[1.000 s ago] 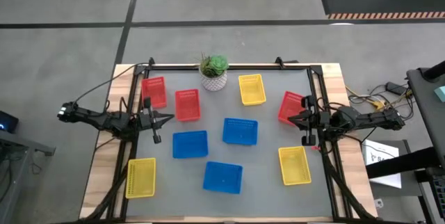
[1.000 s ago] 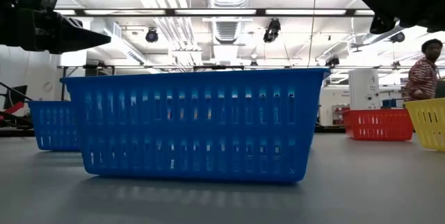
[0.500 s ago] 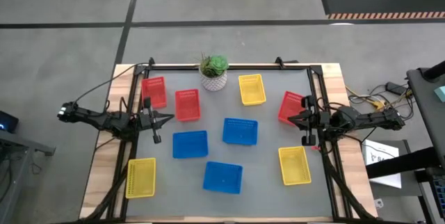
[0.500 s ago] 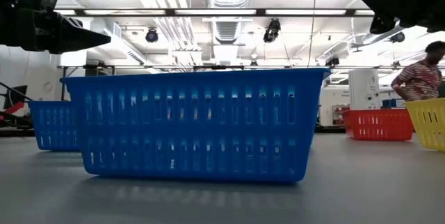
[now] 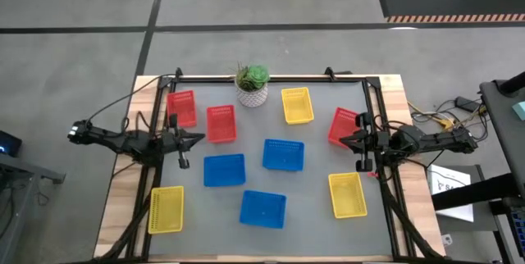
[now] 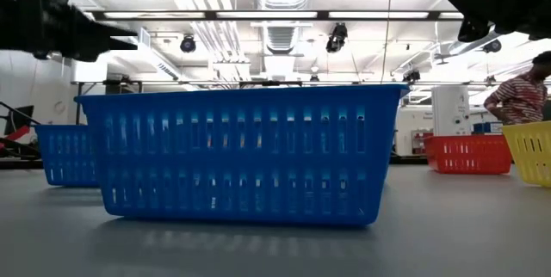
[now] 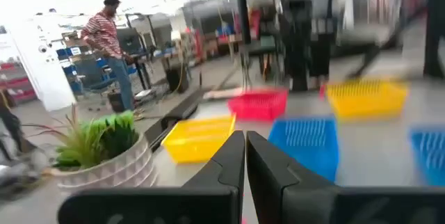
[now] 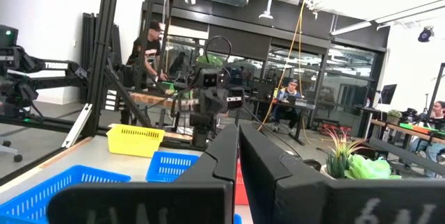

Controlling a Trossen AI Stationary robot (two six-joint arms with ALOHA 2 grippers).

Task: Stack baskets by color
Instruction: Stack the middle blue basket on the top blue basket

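Note:
Three red baskets, three yellow baskets and three blue baskets lie apart on the grey table, each resting on its bottom with the open side up. My left gripper hovers shut at the left edge, pointing level toward the middle red basket. My right gripper hovers shut at the right edge, above the near corner of the turned red basket. Both wrist views show shut fingers holding nothing.
A green plant in a white patterned pot stands at the far edge between a red and a yellow basket. A black frame runs around the table. A person moves in the room behind. The nearest blue basket fills the low view.
My left gripper has rolled a little about its own line and stayed in place, still shut. My right gripper has kept still. No basket has moved.

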